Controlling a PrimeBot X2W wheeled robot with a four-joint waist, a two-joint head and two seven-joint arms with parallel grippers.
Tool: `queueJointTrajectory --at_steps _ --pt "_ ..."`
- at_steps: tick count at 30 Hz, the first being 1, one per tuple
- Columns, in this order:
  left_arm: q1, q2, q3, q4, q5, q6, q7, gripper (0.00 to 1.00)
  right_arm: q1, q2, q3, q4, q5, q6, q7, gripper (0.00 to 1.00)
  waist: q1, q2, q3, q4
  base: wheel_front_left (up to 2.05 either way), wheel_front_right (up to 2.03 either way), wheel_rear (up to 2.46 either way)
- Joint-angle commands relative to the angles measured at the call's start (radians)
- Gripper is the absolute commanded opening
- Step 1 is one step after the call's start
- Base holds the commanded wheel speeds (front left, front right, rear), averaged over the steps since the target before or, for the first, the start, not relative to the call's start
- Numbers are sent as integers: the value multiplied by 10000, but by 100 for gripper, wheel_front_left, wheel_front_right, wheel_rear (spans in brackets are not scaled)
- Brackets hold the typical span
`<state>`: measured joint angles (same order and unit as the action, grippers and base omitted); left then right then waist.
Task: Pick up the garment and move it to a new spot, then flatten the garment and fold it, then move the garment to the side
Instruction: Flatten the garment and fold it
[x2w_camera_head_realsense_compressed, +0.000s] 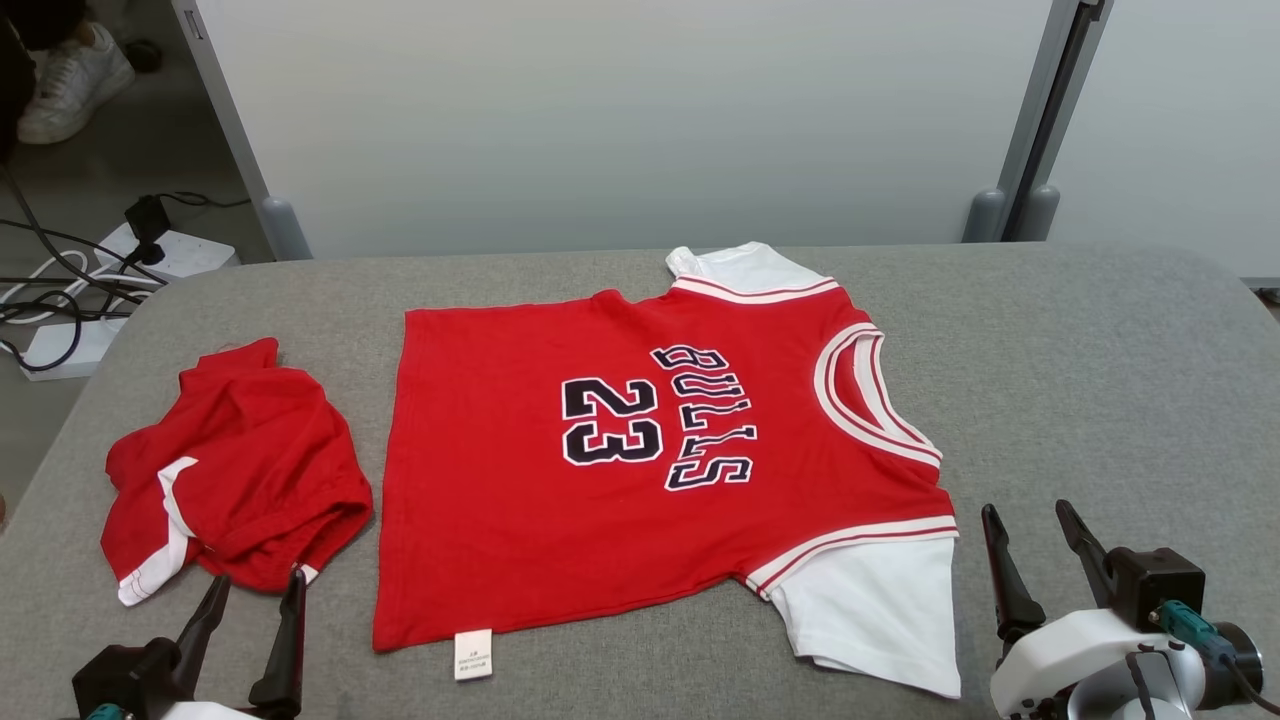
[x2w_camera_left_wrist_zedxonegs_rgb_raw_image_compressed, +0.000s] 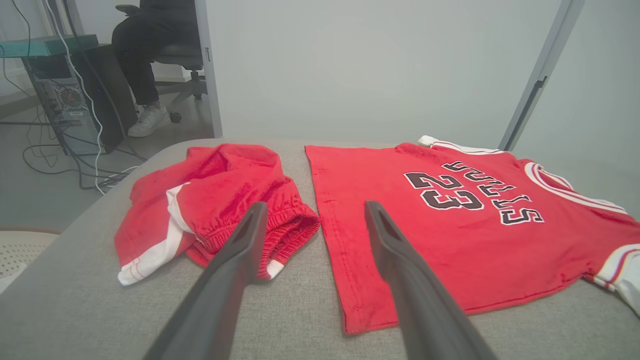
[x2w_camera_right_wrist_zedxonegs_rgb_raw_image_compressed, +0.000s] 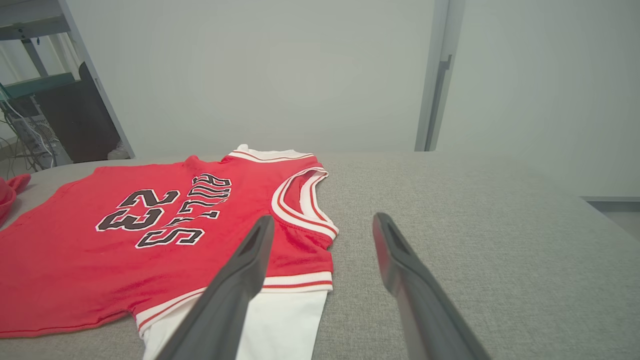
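Note:
A red jersey (x2w_camera_head_realsense_compressed: 640, 470) with white sleeves and "BULLS 23" lies spread flat in the middle of the grey table (x2w_camera_head_realsense_compressed: 1100, 380), collar to the right and hem to the left. Left of it sits a crumpled red pair of shorts (x2w_camera_head_realsense_compressed: 240, 470) with white trim. My left gripper (x2w_camera_head_realsense_compressed: 260, 578) stands open at the near left, just in front of the shorts, touching nothing. My right gripper (x2w_camera_head_realsense_compressed: 1027, 508) stands open at the near right, beside the jersey's near white sleeve (x2w_camera_head_realsense_compressed: 880, 610). The left wrist view has the left gripper (x2w_camera_left_wrist_zedxonegs_rgb_raw_image_compressed: 316, 205) open in front of the shorts (x2w_camera_left_wrist_zedxonegs_rgb_raw_image_compressed: 220, 200) and the jersey's hem (x2w_camera_left_wrist_zedxonegs_rgb_raw_image_compressed: 345, 260). The right gripper (x2w_camera_right_wrist_zedxonegs_rgb_raw_image_compressed: 324, 217) is open near the near white sleeve.
Pale partition panels (x2w_camera_head_realsense_compressed: 620, 120) stand behind the table. Power strips and cables (x2w_camera_head_realsense_compressed: 90, 280) lie on the floor at the far left, by a person's white shoe (x2w_camera_head_realsense_compressed: 70, 80). A seated person (x2w_camera_left_wrist_zedxonegs_rgb_raw_image_compressed: 145, 60) and a computer tower (x2w_camera_left_wrist_zedxonegs_rgb_raw_image_compressed: 65, 110) are beyond the table's left end.

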<state>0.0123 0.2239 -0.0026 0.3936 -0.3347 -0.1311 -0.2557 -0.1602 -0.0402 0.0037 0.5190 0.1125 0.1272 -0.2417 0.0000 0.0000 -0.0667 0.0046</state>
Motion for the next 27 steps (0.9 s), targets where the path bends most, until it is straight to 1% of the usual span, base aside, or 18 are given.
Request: queueJointTrajectory --at_steps 1,5,10,21,27 --pt "-315 156 345 -167 116 4 -61 100 -516 -100 206 -236 -82 35 -196 100 0 0 39 -18 0 0 0" --pt "-265 129 152 -62 9 4 -61 100 -411 -100 338 25 -20 35 -198 100 0 0 147 -31 0 0 0" --pt "-120 224 -249 -38 -204 4 -61 100 -82 -100 781 686 63 35 -157 100 0 0 352 -14 0 0 0" --pt "-69 531 -1076 -169 -509 4 -61 100 58 -100 1245 2187 834 35 -175 100 0 0 651 181 0 0 0" --pt "-83 644 -1198 -273 -682 4 -61 100 53 -100 1626 2694 1183 35 -192 100 0 0 772 283 0 0 0"
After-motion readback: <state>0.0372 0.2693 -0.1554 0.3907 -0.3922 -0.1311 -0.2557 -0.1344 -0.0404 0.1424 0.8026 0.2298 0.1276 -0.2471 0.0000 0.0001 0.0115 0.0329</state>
